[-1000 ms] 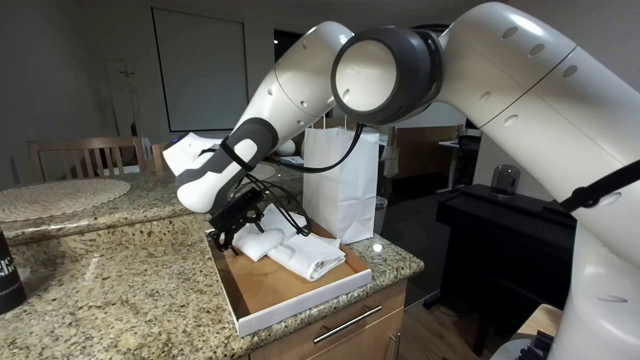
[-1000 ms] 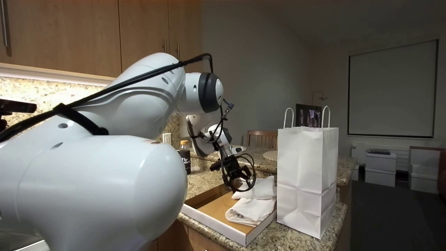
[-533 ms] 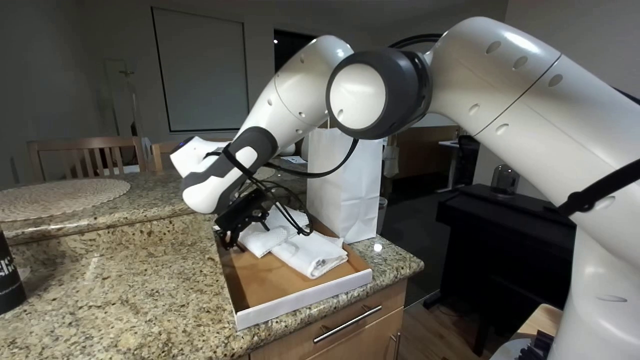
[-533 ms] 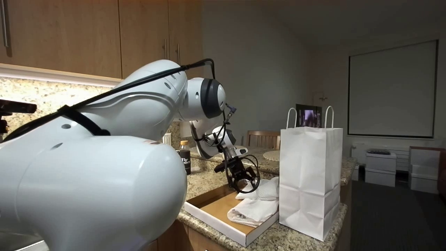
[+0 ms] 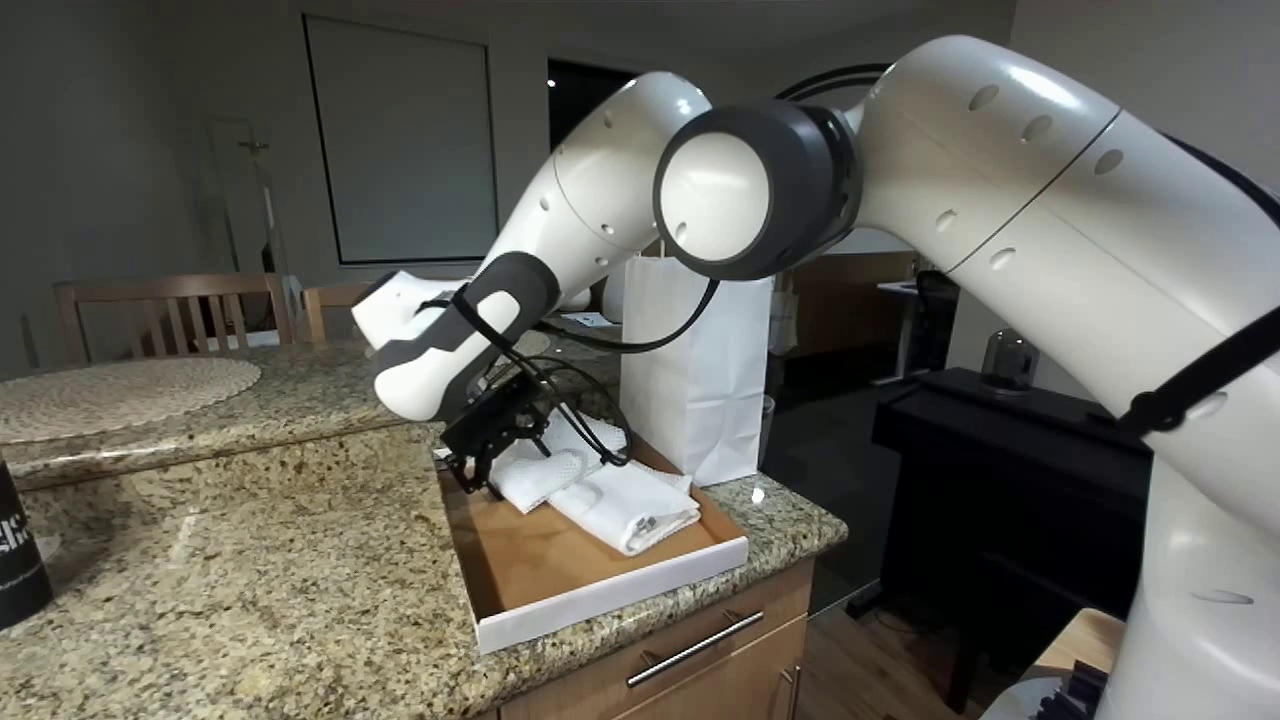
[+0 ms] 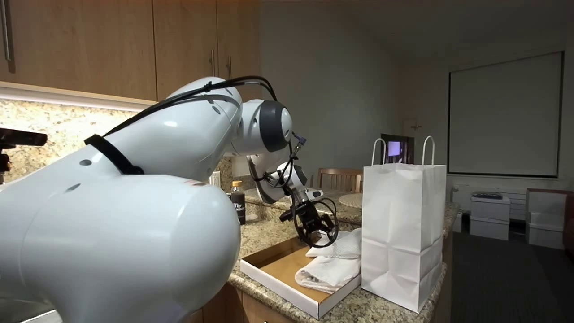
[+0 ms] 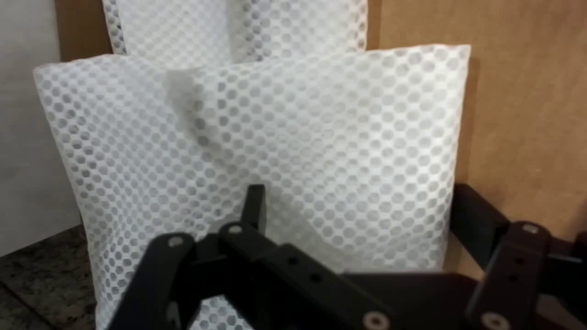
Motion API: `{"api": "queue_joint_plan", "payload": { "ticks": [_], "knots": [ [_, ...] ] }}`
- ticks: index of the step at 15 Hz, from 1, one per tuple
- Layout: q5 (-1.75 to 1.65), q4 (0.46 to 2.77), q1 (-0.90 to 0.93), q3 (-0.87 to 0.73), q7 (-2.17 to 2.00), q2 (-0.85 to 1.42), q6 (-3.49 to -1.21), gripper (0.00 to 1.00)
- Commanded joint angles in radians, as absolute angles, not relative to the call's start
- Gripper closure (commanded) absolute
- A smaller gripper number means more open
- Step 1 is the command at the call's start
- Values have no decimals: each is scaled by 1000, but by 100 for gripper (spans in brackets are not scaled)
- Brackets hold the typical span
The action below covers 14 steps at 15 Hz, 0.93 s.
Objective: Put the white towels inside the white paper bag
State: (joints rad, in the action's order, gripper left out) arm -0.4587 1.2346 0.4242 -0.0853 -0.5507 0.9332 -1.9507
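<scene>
Dark bottle (image 6: 238, 204), upper word: in an exterior view, white letters (image 6: 237, 205) are standing on its side, seeming to be spelling "The".
Dark bottle, lower line: more white letters are sitting under that word, blurring too much for reading.
Dark cylinder (image 5: 22, 560), large letters: in an exterior view, white characters (image 5: 14, 531) are running off the left border, "sh" showing and the next one being unclear.
Robot arm (image 6: 148, 224), small print: in an exterior view, a reddish mark (image 6: 196, 183) is lying on its pale surface, appearing too small for reading.
</scene>
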Motion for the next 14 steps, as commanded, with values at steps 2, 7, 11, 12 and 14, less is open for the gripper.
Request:
{"api": "queue_joint_plan", "payload": {
  "ticks": [2, 7, 11, 12, 14],
  "knots": [
    [-426, 1213, 412, -86, -528, 941, -1905, 0],
    [-433, 1227, 415, -97, -545, 922, -1900, 0],
    [-429, 1201, 408, -99, -530, 943, -1855, 0],
    [-431, 1200, 408, -98, -529, 943, -1847, 25],
    [-433, 1201, 409, -97, -532, 939, -1847, 33]
  ]
}}
